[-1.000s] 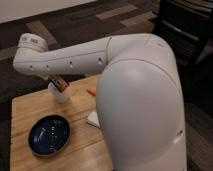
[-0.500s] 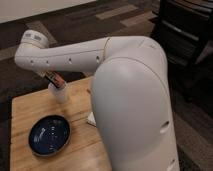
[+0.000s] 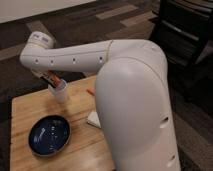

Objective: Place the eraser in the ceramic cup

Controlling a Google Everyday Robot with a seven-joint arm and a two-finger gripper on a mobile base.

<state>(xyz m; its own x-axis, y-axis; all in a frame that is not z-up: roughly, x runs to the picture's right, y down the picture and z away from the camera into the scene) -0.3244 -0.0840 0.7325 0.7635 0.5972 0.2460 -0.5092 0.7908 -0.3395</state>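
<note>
The white ceramic cup (image 3: pixel 60 93) stands on the wooden table (image 3: pixel 25 107) at its far left part. The reddish-brown and black eraser (image 3: pixel 53 78) is tilted just above the cup's rim, its lower end at the cup's mouth. My gripper (image 3: pixel 47 76) is tucked under the white wrist of my arm (image 3: pixel 75 57), directly above and left of the cup. It is mostly hidden by the arm and holds the eraser's upper end.
A dark blue plate (image 3: pixel 49 135) lies near the table's front left. A white pad (image 3: pixel 93 119) and a small orange piece (image 3: pixel 90 92) lie to the right of the cup, partly behind my big white arm housing (image 3: pixel 135 110). Dark furniture (image 3: pixel 185 30) stands at the back right.
The wrist end of my arm has shifted slightly to the right over the cup. The eraser stays at the cup's mouth and the cup has not moved.
</note>
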